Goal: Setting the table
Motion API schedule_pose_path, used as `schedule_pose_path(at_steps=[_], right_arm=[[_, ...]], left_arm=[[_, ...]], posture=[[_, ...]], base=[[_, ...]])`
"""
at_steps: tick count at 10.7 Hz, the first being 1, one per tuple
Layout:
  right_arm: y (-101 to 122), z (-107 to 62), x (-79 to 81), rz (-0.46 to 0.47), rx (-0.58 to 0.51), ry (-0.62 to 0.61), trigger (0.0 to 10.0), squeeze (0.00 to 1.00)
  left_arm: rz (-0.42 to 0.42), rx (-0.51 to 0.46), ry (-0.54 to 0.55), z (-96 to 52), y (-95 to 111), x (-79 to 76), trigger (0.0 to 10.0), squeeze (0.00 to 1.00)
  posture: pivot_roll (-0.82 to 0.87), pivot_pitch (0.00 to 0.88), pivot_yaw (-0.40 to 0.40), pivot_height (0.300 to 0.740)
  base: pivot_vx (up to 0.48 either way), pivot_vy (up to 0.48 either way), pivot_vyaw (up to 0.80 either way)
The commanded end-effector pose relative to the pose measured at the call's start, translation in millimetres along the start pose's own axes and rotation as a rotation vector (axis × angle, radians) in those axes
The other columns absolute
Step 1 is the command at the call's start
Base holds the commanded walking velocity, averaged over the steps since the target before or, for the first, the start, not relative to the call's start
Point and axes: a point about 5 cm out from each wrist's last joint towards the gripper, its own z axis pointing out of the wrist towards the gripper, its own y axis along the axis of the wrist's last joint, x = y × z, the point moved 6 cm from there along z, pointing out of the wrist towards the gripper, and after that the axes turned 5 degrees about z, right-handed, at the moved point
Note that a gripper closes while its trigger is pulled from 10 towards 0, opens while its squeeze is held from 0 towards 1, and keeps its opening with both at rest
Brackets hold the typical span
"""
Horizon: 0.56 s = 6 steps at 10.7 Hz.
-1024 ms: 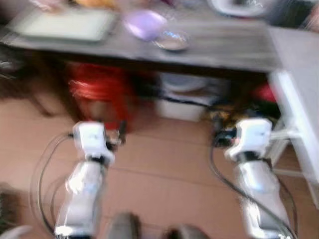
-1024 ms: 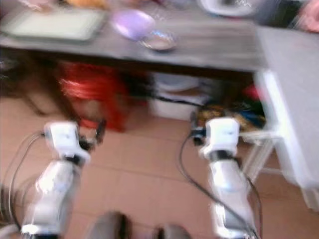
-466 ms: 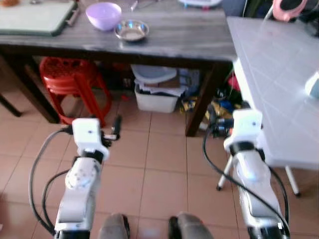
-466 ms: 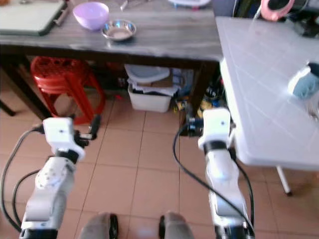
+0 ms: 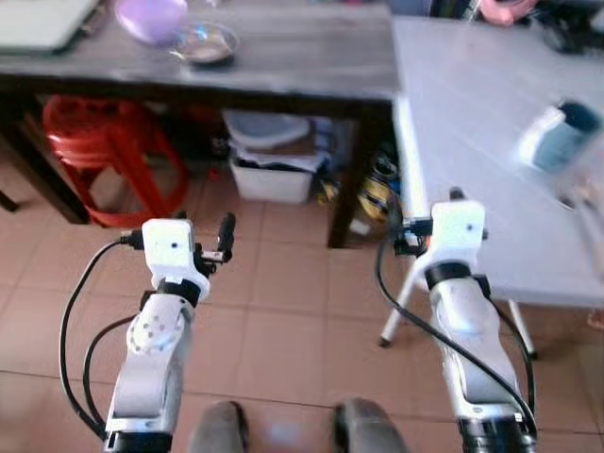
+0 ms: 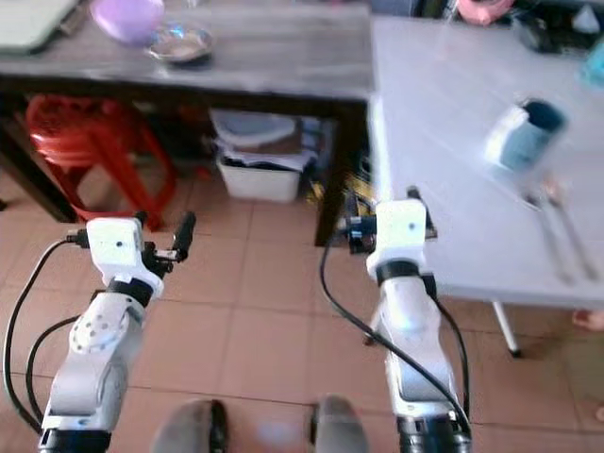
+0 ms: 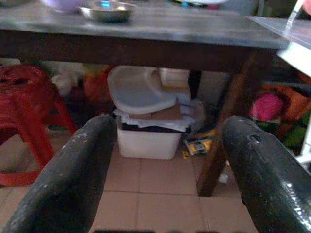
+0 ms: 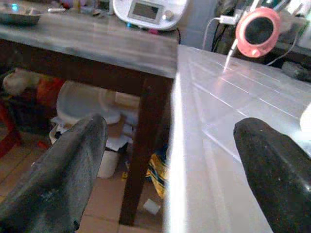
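A purple bowl [image 5: 151,19] and a steel bowl [image 5: 203,42] stand side by side on the dark wooden table [image 5: 302,57] at the far left. A white table [image 5: 472,123] adjoins it on the right and bears a blue-and-white cup [image 6: 524,132] and some cutlery [image 6: 557,222]. My left gripper [image 7: 167,126] is open and empty, held over the floor facing the dark table's underside. My right gripper [image 8: 170,126] is open and empty too, level with the white table's near corner.
A red plastic stool [image 5: 90,132] and a white lidded bin [image 5: 269,165] sit under the dark table, beside its leg [image 5: 354,179]. A thin white table leg [image 5: 396,302] slants down by my right arm. A white appliance [image 8: 148,9] and a pink round object [image 8: 257,29] stand far back.
The camera has swung right: the dark table slid left and more of the white table, with the cup and cutlery, came into view. Both arms keep their pose.
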Motion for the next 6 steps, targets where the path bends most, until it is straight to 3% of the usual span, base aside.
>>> schedule_pose_path(at_steps=[1,6], right_arm=[[-7.2,-2.9,-4.6,-0.007,0.032,0.002,10.0,0.00],[-4.5,0.4,3.2,-0.011,0.021,0.038,10.0,0.00]], left_arm=[[-0.005,0.001,-0.022,-1.5,0.7,-6.0,10.0,0.00],[0.021,0.030,-0.048,-4.8,-4.6,-7.1,10.0,0.00]], posture=[[-0.08,0.177,-0.002,0.740],[-0.07,0.185,0.016,0.740]], base=[[0.244,-0.412,0.00],[0.275,-0.389,0.00]])
